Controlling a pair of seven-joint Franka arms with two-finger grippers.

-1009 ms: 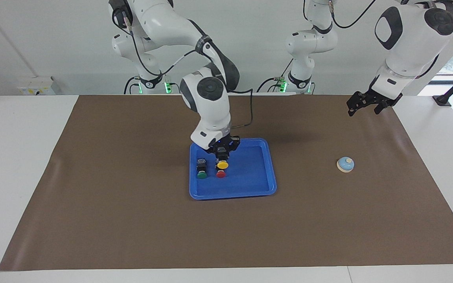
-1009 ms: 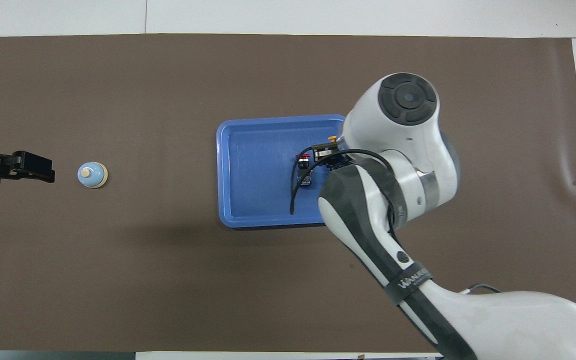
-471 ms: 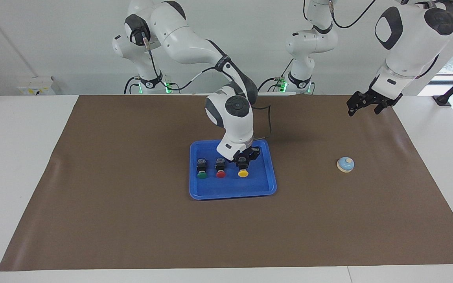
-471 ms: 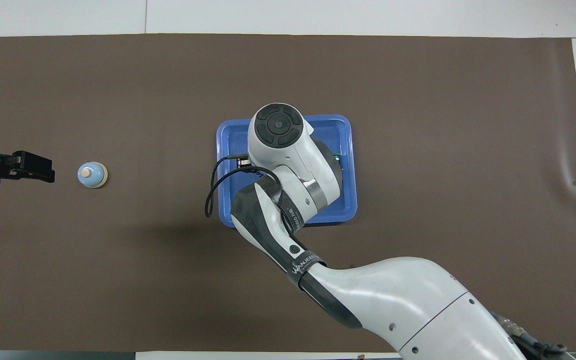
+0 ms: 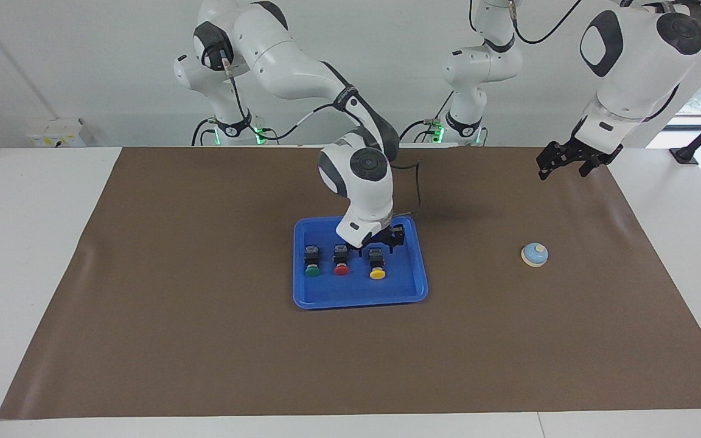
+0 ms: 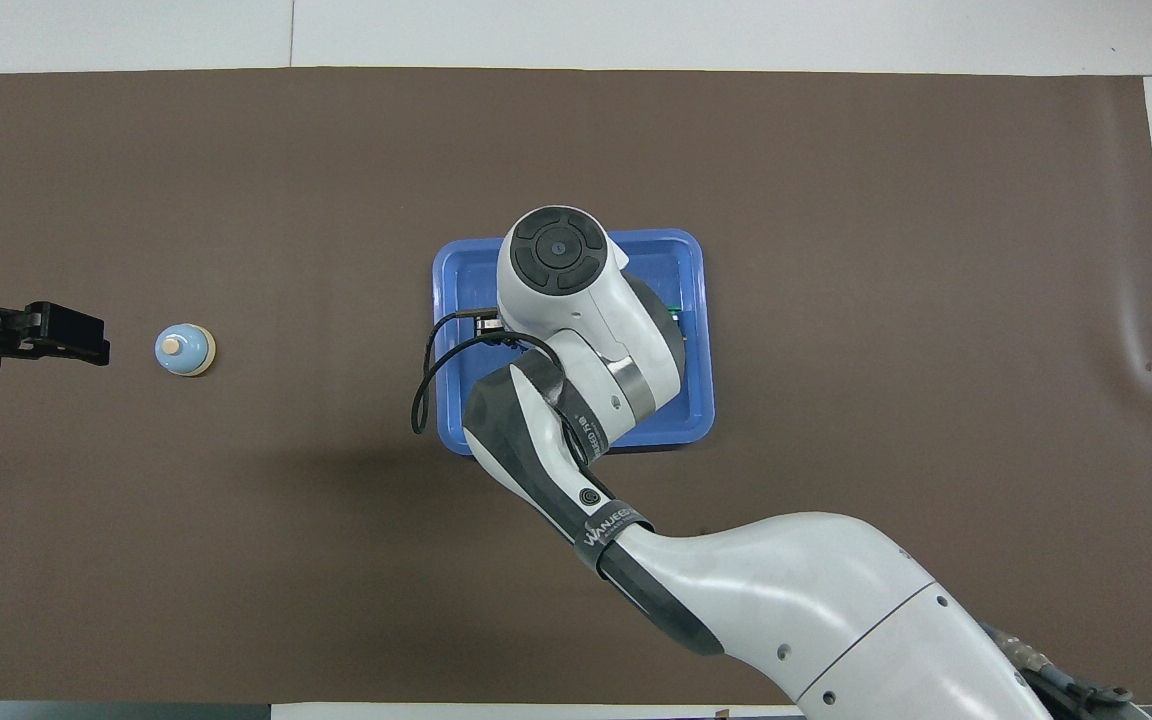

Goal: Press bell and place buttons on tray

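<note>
The right arm is bent steeply down over the blue tray [image 5: 408,286], its wrist vertical. The right gripper [image 5: 378,241] is held just above the yellow button [image 5: 377,266], fingers parted and nothing gripped. The green button [image 5: 311,261], red button [image 5: 341,260] and yellow button are lined up on the tray. The left gripper [image 5: 564,163] is kept raised and open above the brown mat [image 5: 204,340], toward the left arm's end. The bell [image 5: 534,254] is seated on the mat toward the left arm's end.

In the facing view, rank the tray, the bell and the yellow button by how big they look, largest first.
1. The blue tray, by far the largest.
2 and 3. The bell and the yellow button look about alike: the bell is rounder and wider, the button longer. Too close to rank.
</note>
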